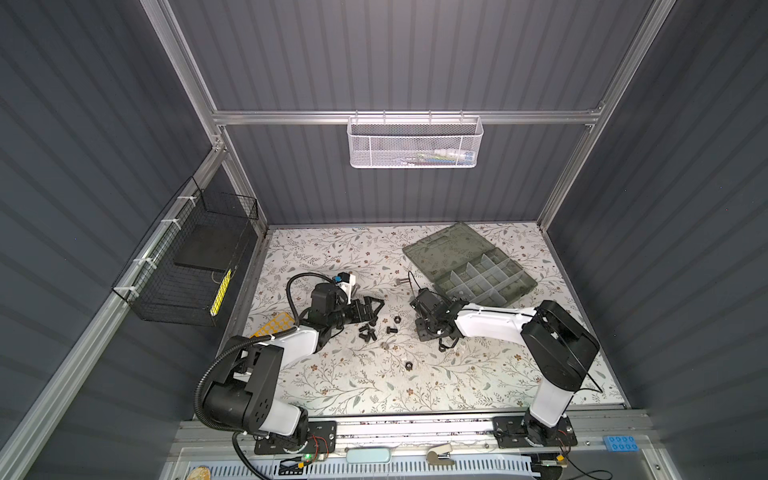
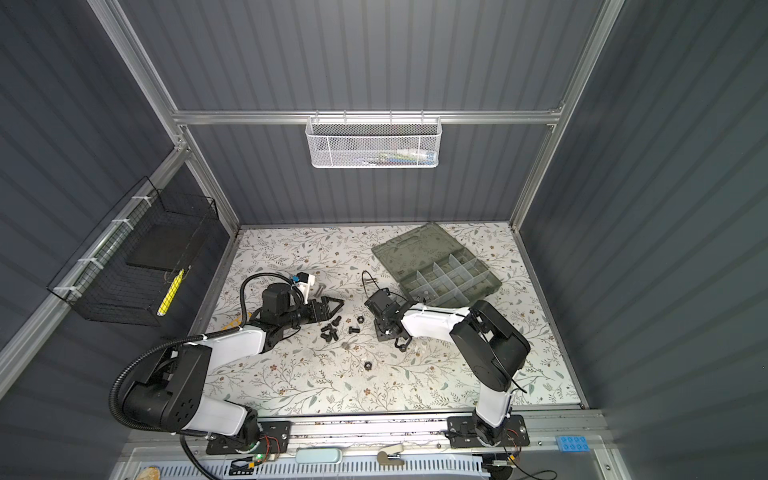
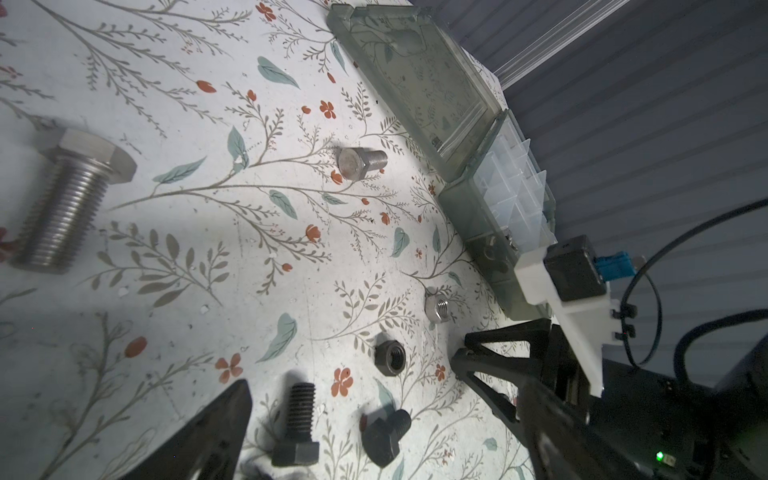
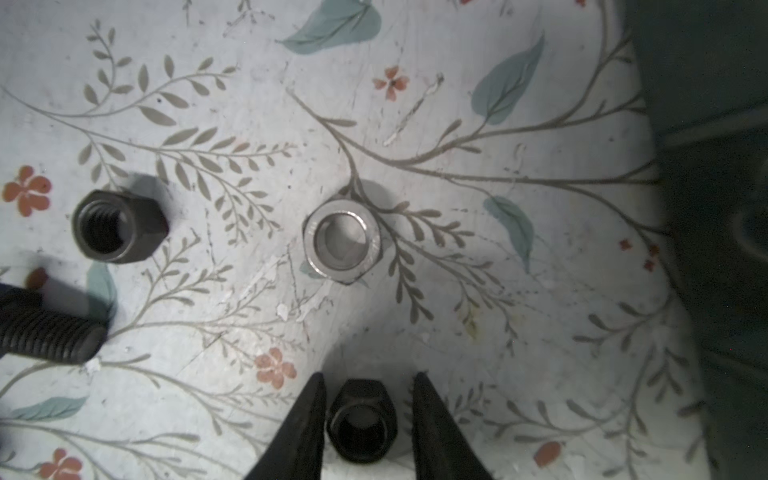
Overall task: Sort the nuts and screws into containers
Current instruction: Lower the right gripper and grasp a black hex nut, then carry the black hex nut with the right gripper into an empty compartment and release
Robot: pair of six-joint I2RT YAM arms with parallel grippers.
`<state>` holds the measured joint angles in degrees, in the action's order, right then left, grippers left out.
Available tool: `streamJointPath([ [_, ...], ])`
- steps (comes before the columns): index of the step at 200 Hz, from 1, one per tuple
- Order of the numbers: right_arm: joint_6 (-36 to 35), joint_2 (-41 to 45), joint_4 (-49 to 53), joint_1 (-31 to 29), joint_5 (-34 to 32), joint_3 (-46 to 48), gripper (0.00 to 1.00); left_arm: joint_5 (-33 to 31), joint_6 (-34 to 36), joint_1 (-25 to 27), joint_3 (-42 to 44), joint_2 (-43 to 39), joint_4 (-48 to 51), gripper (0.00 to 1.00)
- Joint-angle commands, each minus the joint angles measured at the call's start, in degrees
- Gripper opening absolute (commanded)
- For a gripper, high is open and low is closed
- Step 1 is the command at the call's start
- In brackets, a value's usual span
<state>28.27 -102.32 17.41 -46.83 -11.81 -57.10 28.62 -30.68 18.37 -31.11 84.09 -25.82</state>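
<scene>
While its jaws stand narrowly parted, right gripper [image 4: 369, 376] straddles black nut [image 4: 361, 419], gaps either side | silver nut [image 4: 341, 241] just ahead | left gripper [image 3: 352, 370] spread wide, empty

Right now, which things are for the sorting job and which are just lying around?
For the job: black bolts, silver bolts, black nuts, silver nut, case with compartments.
Just lying around: white mesh basket, black wire basket, blue block.
</scene>
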Motion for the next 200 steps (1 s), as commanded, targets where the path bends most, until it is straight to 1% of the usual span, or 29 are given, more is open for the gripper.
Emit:
streamJointPath([
  [1, 0.48, -2.01, 4.56, -0.54, -0.18, 0.52, 0.33, 1.22, -0.69, -0.09, 0.53, -0.41, -0.71, 1.0],
  [15, 0.7, -1.71, 4.52, -0.56, -0.39, 0.77, 0.28, 1.22, -0.62, -0.09, 0.54, -0.26, -0.71, 1.0],
  [59, 0.74, -0.12, 4.56, -0.54, -0.14, 0.31, 0.22, 1.35, -0.64, -0.09, 0.55, -0.39, -0.85, 1.0],
  [84, 0.26, 0.87, 4.56, -0.37, -0.4, -0.68, 0.21, 1.35, -0.62, -0.09, 0.66, -0.7, -0.85, 1.0],
  [107, -0.24, 2.07, 6.45, 0.48, 0.52, -1.9, 0.2, 2.35, -1.46, 0.12, 0.54, -0.95, -1.99, 1.0],
  [125, -0.91, 3.46, 7.16, 1.45, 1.18, -2.97, 0.2, 1.83, -1.4, 0.76, -0.16, -1.11, -1.28, 1.0],
  [164, -2.98, 7.97, 9.04, 4.92, 1.61, -4.77, 0.2, -0.3, -0.8, 3.07, -3.36, -3.01, 2.66, 1.0],
  [200, -5.64, 12.5, 10.25, 11.86, 2.0, -5.44, 0.2, -3.94, 0.91, 7.0, -8.46, -1.91, 5.17, 1.0],
])
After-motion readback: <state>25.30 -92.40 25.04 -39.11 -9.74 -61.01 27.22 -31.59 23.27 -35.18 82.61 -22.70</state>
